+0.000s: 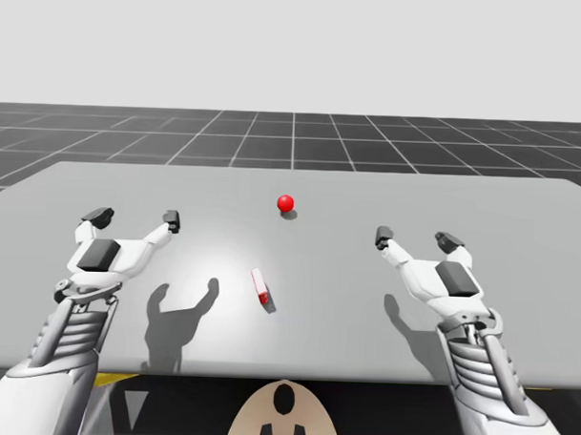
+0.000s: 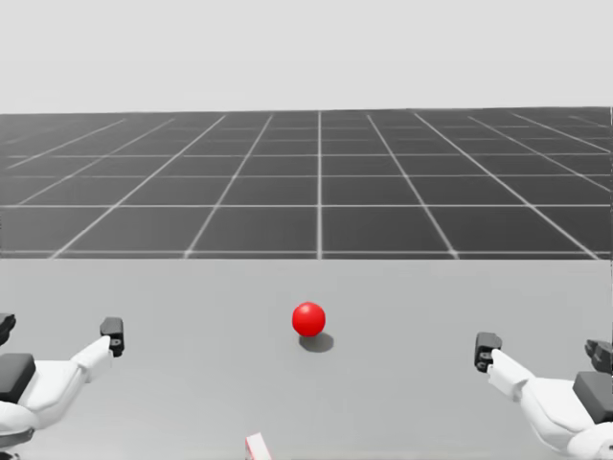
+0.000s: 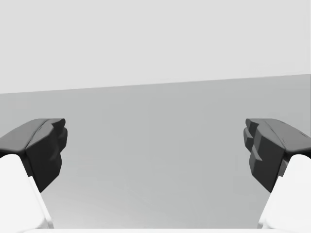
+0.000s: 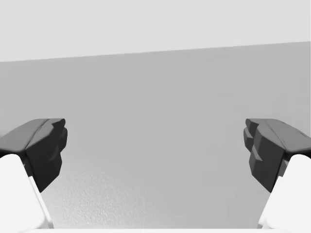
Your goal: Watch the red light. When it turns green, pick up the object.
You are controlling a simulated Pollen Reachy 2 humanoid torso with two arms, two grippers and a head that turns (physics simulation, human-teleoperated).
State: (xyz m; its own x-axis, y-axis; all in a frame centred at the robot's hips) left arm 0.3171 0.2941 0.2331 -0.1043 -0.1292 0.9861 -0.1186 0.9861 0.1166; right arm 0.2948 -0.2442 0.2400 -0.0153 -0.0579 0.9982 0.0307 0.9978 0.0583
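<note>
Currently | light [image 1: 285, 203] red | small white bar [image 1: 260, 286], red end, lying flat | left gripper [image 1: 136, 217], right gripper [image 1: 416, 239] apart

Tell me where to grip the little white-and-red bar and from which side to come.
Take the bar at mid-length, across its narrow width, coming straight down from above. It lies flat on the table, long and thin, so closing on its two long sides likely holds best. The light is red: wait.

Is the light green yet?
No, the light shows plain red in the high view.
</note>
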